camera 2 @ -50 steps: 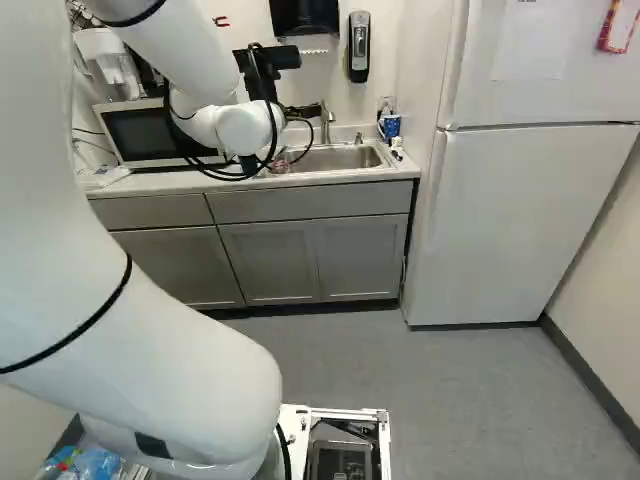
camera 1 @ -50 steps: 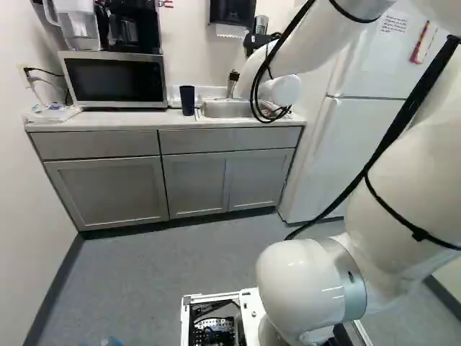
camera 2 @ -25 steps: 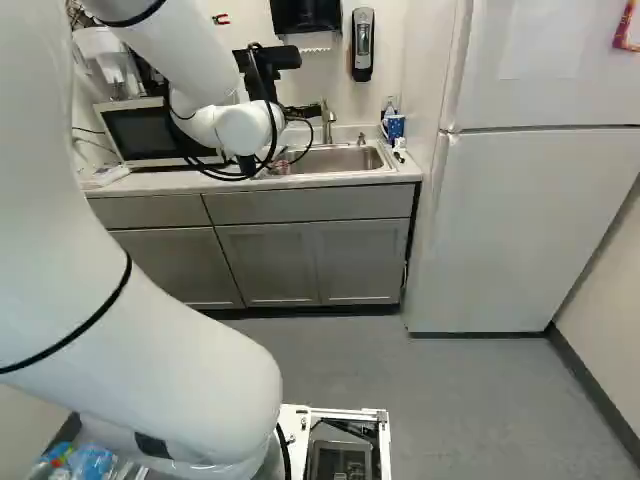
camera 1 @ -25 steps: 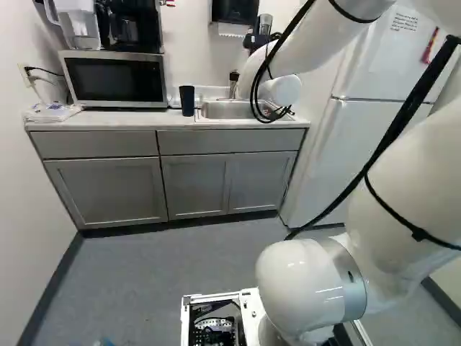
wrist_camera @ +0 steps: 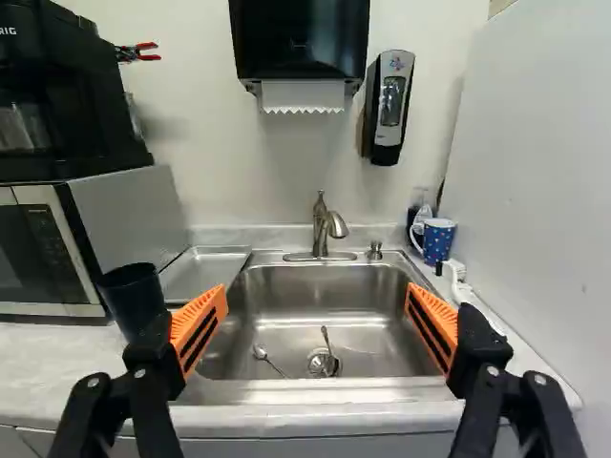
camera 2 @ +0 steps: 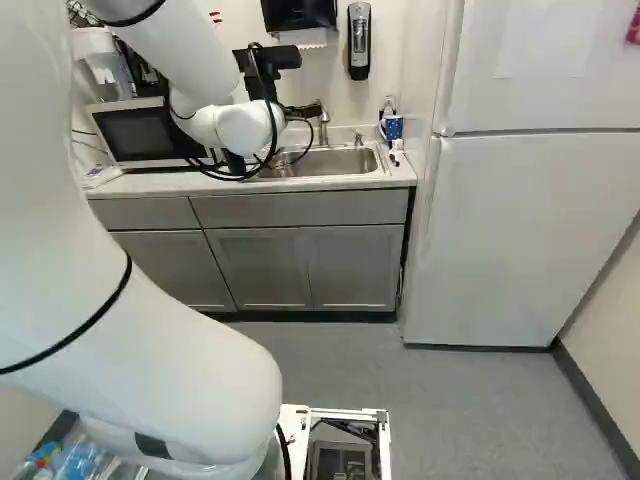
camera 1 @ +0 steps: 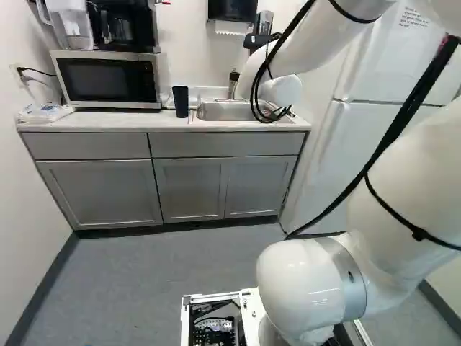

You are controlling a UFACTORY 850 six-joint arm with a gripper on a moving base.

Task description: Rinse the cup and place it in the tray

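My gripper (camera 2: pixel 302 112) is mostly hidden behind the white wrist in the right base view. In the wrist view the gripper (wrist_camera: pixel 318 329) stands open, its orange-padded fingers wide apart with nothing gripped. A dark cup (camera 1: pixel 181 101) stands upright on the counter between microwave and sink; in the wrist view this cup (wrist_camera: pixel 132 298) appears just beyond and beside one finger, and whether they touch I cannot tell. Behind the cup, beside the sink, lies a shallow grey tray (wrist_camera: pixel 202 272). The metal sink (wrist_camera: pixel 372 305) with its faucet (wrist_camera: pixel 323 227) lies ahead, between the fingers as seen; spoons rest inside it.
A microwave (camera 1: pixel 108 79) with a coffee maker on top flanks the cup. Past the sink's other side are a dotted blue mug (wrist_camera: pixel 437 240), a bottle and a white plug. A tall white fridge (camera 2: pixel 530 230) borders the counter. A paper towel dispenser (wrist_camera: pixel 301 43) hangs above.
The base has moved: counter, microwave and cup have shifted slightly left together in the base views. My arm keeps its pose against its lowest joint.
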